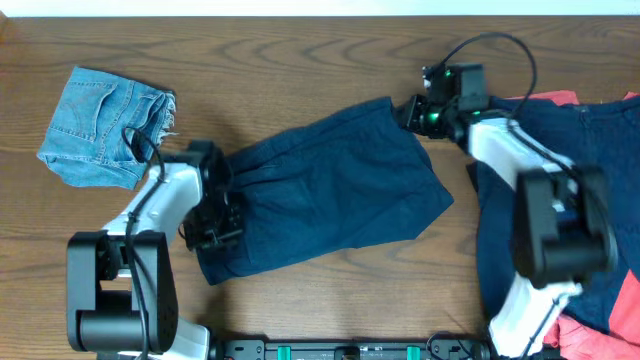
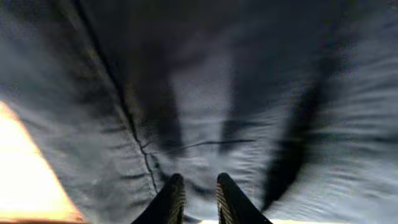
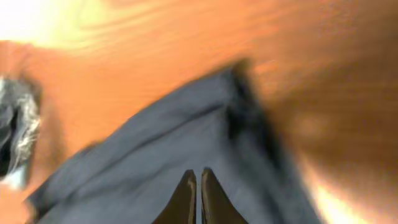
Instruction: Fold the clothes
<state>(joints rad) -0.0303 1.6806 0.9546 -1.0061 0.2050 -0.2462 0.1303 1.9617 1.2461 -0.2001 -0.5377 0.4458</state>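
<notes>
Left pincer (image 1: pixel 215 222) sits on the left end of the navy shorts (image 1: pixel 330 190). In its wrist view the tips (image 2: pixel 198 180) stand only a sliver apart, and navy cloth (image 2: pixel 249 93) lies beneath them, not nipped. Right pincer (image 1: pixel 410 112) is at the shorts' far right corner. Its fingers (image 3: pixel 194 173) are pressed together over the blurred cloth (image 3: pixel 161 143), and I cannot tell whether any fabric is caught between them.

On the wooden desk (image 1: pixel 300 50), the navy shorts lie spread across the middle. They slant from the left pincer, toward the near edge, up to the right pincer, toward the far edge. The cloth is rumpled, and a seam runs down it in the left wrist view.

A dark blue heap (image 1: pixel 610 140) covers the right edge of the desk, under the right arm. A coral piece (image 1: pixel 550 98) shows at the heap's far side, and more coral shows by the near right corner.

Denim shorts (image 1: pixel 100 125) lie folded toward the far left corner, with the frayed hem facing right, just beside the left arm and apart from the navy shorts.
</notes>
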